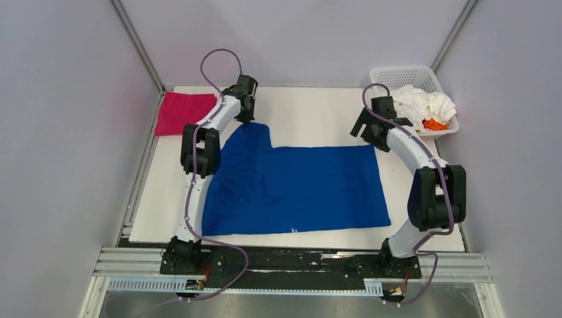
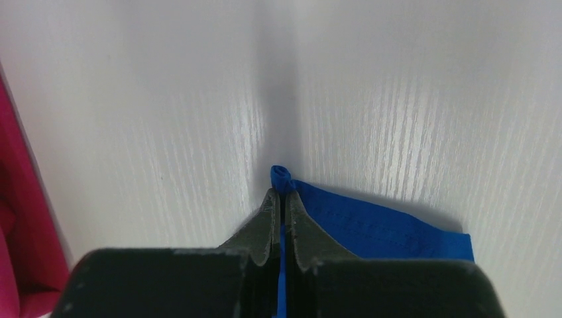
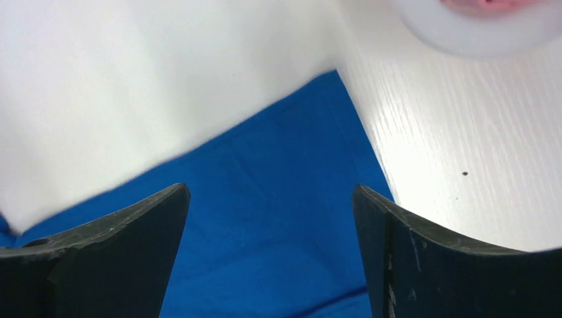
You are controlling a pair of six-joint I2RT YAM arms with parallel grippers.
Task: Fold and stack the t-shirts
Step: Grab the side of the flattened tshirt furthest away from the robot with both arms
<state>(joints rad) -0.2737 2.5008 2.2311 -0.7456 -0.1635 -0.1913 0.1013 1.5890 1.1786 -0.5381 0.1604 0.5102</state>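
The royal blue cloth t-shirt [image 1: 298, 185] lies spread flat on the white tabletop [image 1: 311, 109]. The left gripper [image 2: 281, 195] is pinched tight on the edge of its far-left sleeve. The right gripper [image 3: 268, 191] hangs with jaws wide above the shirt's far-right corner. A folded magenta-pink t-shirt [image 1: 182, 112] lies at the tabletop's far-left edge.

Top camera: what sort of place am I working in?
Likely a lab test cell, not a home: plain panel walls close around a white table, with an aluminium rail along its near edge.
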